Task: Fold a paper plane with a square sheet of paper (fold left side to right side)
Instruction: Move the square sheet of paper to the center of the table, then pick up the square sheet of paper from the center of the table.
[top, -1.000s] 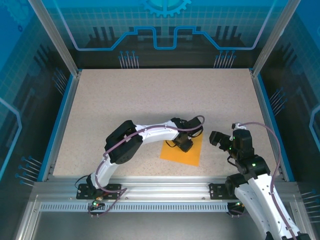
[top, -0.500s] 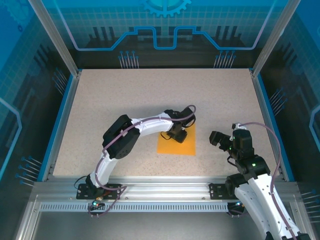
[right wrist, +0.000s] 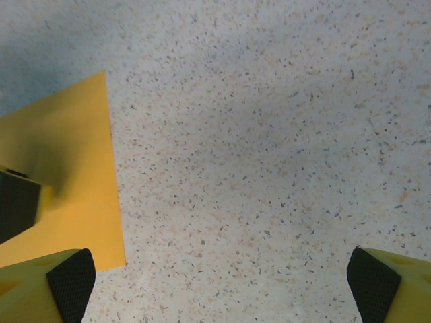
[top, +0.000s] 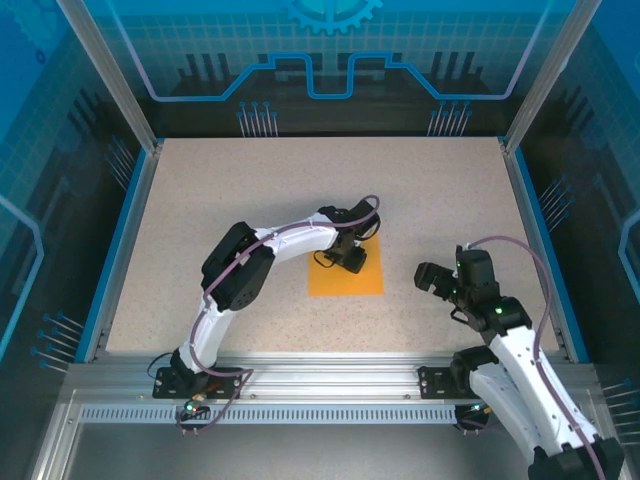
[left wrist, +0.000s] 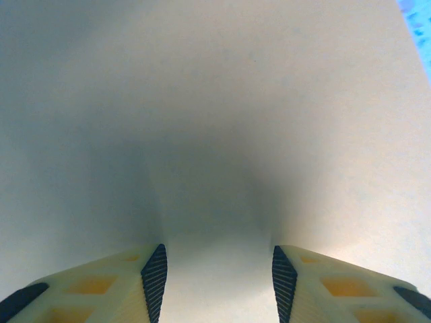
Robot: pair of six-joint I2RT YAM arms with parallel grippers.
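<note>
The square sheet of paper [top: 350, 283], bright orange, lies flat on the speckled table near the middle, its edges square to the table's. My left gripper [top: 350, 260] rests down on the sheet's far half. In the left wrist view the paper [left wrist: 215, 121] looks pale and close, and the left gripper [left wrist: 217, 259] has its jaws apart with nothing pinched between them. My right gripper [top: 432, 278] hovers wide open over bare table to the right of the sheet. The right wrist view has the sheet's near right corner [right wrist: 74, 182] to the left of the right gripper [right wrist: 219, 269]. No paper plane is in view.
The speckled table [top: 250, 190] is ringed by a blue rim and transparent walls. A metal rail [top: 320, 375] with both arm bases runs along the near edge. The left arm [top: 260, 255] arches over the table left of the sheet.
The left gripper has slid the sheet to the left and away from the arm bases, turning it square to the table. The right gripper has come down slightly.
</note>
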